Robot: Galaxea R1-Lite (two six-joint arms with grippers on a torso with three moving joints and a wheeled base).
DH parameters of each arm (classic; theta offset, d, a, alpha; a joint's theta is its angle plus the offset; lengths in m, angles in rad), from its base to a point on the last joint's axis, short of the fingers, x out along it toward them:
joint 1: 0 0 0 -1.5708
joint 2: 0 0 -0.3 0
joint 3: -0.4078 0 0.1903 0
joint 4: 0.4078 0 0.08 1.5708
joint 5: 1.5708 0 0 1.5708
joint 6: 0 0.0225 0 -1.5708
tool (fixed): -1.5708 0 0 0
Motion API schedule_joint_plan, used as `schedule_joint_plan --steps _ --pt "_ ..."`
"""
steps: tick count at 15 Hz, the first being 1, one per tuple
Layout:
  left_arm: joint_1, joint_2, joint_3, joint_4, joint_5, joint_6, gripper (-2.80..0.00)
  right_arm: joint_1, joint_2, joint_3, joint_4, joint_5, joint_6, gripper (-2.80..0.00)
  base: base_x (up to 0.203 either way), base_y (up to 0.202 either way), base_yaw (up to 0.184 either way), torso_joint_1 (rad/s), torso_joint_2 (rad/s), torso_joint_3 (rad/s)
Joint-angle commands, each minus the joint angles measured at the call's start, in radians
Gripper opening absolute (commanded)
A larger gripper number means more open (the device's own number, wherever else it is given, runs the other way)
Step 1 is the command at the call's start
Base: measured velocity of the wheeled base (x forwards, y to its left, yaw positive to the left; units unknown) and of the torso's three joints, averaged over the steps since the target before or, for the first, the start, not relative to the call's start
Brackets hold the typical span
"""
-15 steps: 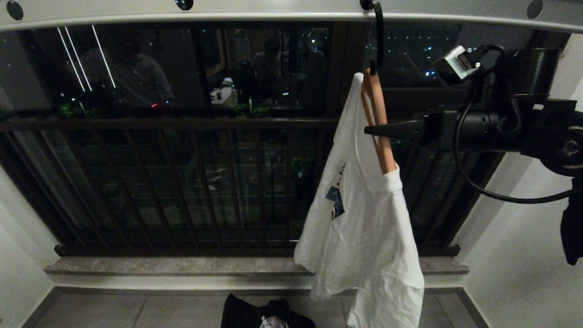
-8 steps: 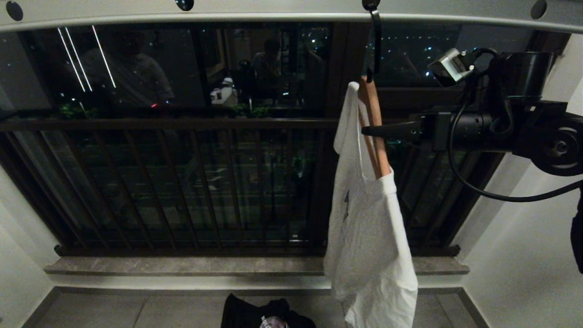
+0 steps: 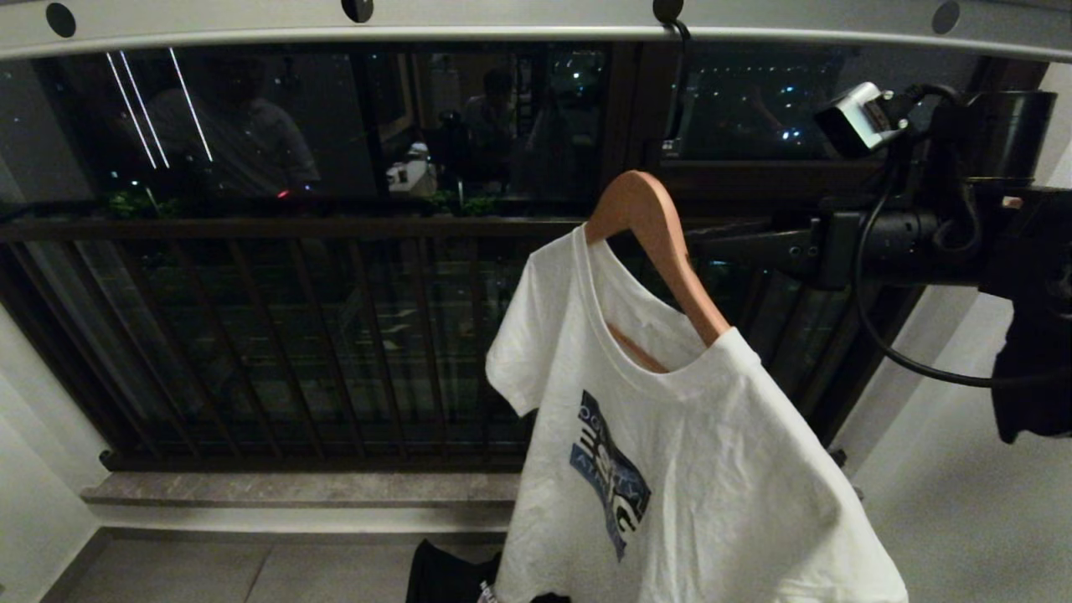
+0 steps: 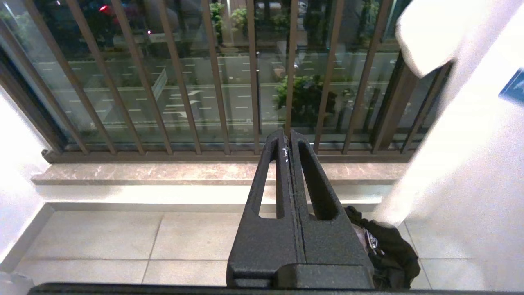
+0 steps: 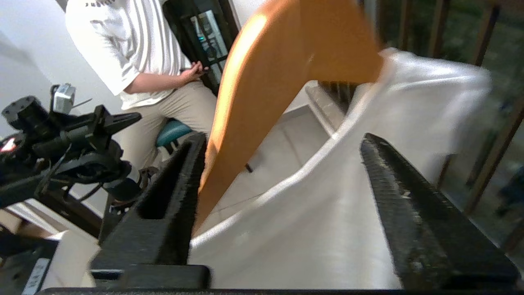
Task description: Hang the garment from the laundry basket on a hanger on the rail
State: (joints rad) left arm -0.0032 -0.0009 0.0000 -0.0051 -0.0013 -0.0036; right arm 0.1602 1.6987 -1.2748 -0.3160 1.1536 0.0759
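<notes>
A: Where do we have the garment?

B: The white T-shirt (image 3: 670, 469) hangs on the wooden hanger (image 3: 662, 243), whose dark hook (image 3: 675, 75) sits in one of the round holes of the rail (image 3: 502, 18) overhead. We see the blue print facing us.

A: And our right tool?

B: The right tool (image 5: 282, 180) is level with the hanger's shoulder, its fingers (image 5: 172, 196) spread apart. In the right wrist view the hanger's arm and the shirt collar lie between them; whether the near finger touches the wood we cannot tell.

A: The left tool?

B: The left tool (image 4: 290, 141) has its fingers pressed together on nothing, pointing toward the balustrade (image 4: 184, 82).

A: Anything else?

B: Dark clothing (image 4: 389, 250) lies on the floor tiles (image 4: 123, 237) below the shirt. A seated person (image 5: 135, 61) shows in the right wrist view.
</notes>
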Motion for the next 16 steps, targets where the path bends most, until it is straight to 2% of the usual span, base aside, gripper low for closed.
schedule_joint_plan --steps 1,4,5,7,11,14,16 --pt "0.000 0.001 0.002 -0.001 0.000 -0.001 -2.80 -0.001 -0.082 0.018 0.000 0.007 -0.002 0.00 0.000 0.000 0.000 0.000 0.00 0.000" --pt "0.000 0.001 0.002 0.001 0.000 0.001 -2.80 -0.004 -0.163 0.040 0.019 -0.016 0.003 0.00 0.000 0.000 0.000 0.000 0.00 0.000" --pt "0.000 0.001 0.002 0.001 0.000 0.001 -2.80 -0.005 -0.189 0.060 0.025 -0.036 0.004 -2.80 0.000 0.000 0.000 0.000 0.00 0.000" --pt "0.000 0.001 0.002 0.001 0.000 0.001 -2.80 -0.020 -0.284 0.129 0.029 -0.091 0.003 -2.80 0.000 0.000 0.000 0.000 0.00 0.000" --pt "0.000 0.001 0.002 0.001 0.000 -0.001 -2.80 -0.099 -0.558 0.300 0.051 -0.158 0.002 -2.80 0.000 0.000 0.000 0.000 0.00 0.000" --pt "0.000 0.001 0.002 -0.001 0.000 -0.001 -2.80 -0.188 -0.799 0.451 0.086 -0.252 0.001 -2.80 0.000 0.000 0.000 0.000 0.00 0.000" --pt "0.000 0.001 0.002 -0.001 0.000 -0.001 -2.80 -0.311 -0.968 0.524 0.155 -0.302 0.001 -2.80 0.000 0.000 0.000 0.000 0.00 0.000"
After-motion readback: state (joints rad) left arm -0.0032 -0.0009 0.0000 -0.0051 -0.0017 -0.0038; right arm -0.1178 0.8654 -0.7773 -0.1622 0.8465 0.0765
